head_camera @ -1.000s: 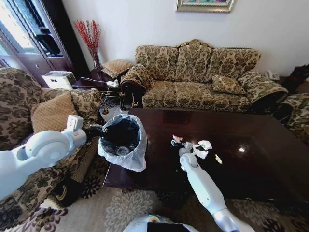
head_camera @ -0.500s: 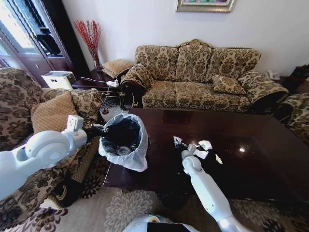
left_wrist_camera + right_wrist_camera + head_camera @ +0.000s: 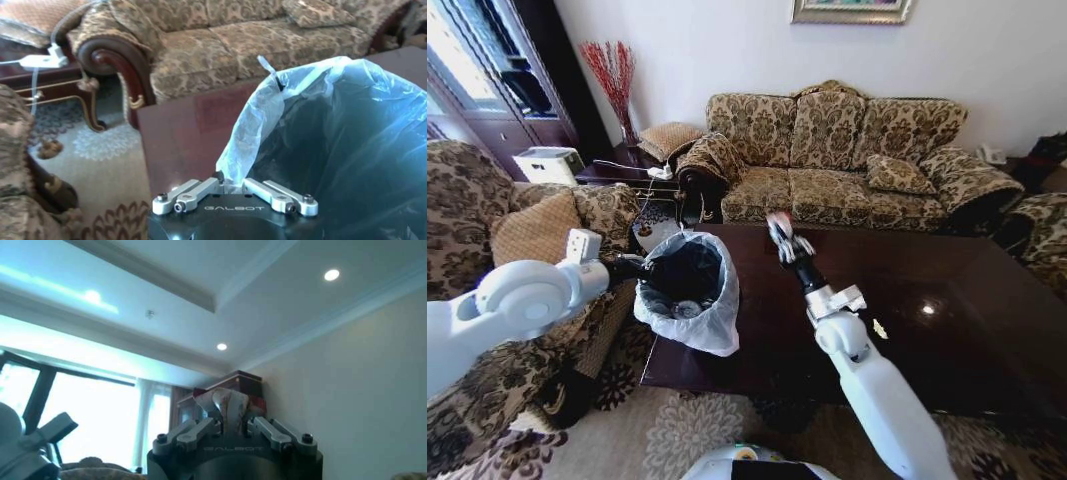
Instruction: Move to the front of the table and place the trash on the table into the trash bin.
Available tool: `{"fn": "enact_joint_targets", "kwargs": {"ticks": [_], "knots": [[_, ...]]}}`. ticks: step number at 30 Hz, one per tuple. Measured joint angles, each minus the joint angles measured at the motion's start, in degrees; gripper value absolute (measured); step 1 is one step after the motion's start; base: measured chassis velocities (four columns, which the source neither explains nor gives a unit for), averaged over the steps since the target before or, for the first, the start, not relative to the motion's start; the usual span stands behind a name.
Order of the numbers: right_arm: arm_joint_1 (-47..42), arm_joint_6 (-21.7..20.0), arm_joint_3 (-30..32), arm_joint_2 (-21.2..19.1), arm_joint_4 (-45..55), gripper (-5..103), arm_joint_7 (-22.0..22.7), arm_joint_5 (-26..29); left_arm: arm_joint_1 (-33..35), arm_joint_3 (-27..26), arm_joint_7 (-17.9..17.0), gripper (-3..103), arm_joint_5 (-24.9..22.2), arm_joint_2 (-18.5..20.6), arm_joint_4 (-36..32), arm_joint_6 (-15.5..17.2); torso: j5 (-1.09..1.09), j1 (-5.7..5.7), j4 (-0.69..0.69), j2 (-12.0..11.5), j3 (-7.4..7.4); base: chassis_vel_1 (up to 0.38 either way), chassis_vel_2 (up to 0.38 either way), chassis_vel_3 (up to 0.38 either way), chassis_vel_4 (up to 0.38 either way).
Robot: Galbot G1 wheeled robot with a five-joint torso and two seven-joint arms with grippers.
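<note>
your right claw (image 3: 779,236) grips a wrapper scrap (image 3: 776,224); swing it squarely over the trash bin (image 3: 689,292), which your left claw (image 3: 233,187) pinches by its liner, before releasing.

Bare table (image 3: 947,270) lies open rightward; the trash bin (image 3: 689,290) seemingly blocks its left corner.

Glossy white rounded arm shells with grey joint rings; each black hand, left hand (image 3: 232,187) and right hand (image 3: 230,421), carries silver screwed linkages and "GALBOT" lettering.
</note>
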Motion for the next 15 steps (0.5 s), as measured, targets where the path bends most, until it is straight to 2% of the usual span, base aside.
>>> {"fn": "enact_joint_targets", "kwargs": {"ticks": [2, 6, 12, 13, 15], "knots": [[2.8, -0.1, -4.8, 0.1, 0.6, 11, -1.8, 0.6, 0.3, 0.3, -0.5, 0, -0.2, 0.0, -1.2, 0.0, 0.02, 0.00, 0.02, 0.0, 0.00, 0.000, 0.000, 0.000, 0.000], [3.6, -0.4, -9.0, 0.0, 0.4, 11, -3.0, -0.1, 0.3, 0.3, -0.6, 0, -0.2, -0.1, -1.5, 0.2, 0.00, 0.01, 0.02, 0.0, 0.00, 0.000, 0.000, 0.000, 0.000], [1.8, -0.6, -10.5, -0.8, -0.1, 11, -3.2, -2.7, 0.2, 0.2, -0.9, 0, 0.0, -1.2, -1.6, 0.2, 0.01, 0.00, 0.00, 0.0, 0.00, 0.000, 0.000, 0.000, 0.000], [1.4, -0.6, -10.8, -1.0, -0.1, 8, -3.2, -3.0, 0.2, 0.2, -0.9, 0, 0.1, -1.5, -1.7, 0.2, 0.01, 0.00, 0.00, 0.0, 0.00, 0.000, 0.000, 0.000, 0.000], [0.8, -0.6, -11.4, -1.2, -0.4, 11, -3.1, -3.7, 0.3, 0.2, -0.7, 0, 0.3, -2.0, -1.8, -0.1, 0.01, 0.01, 0.00, 0.0, 0.00, 0.000, 0.000, 0.000, 0.000]]}}
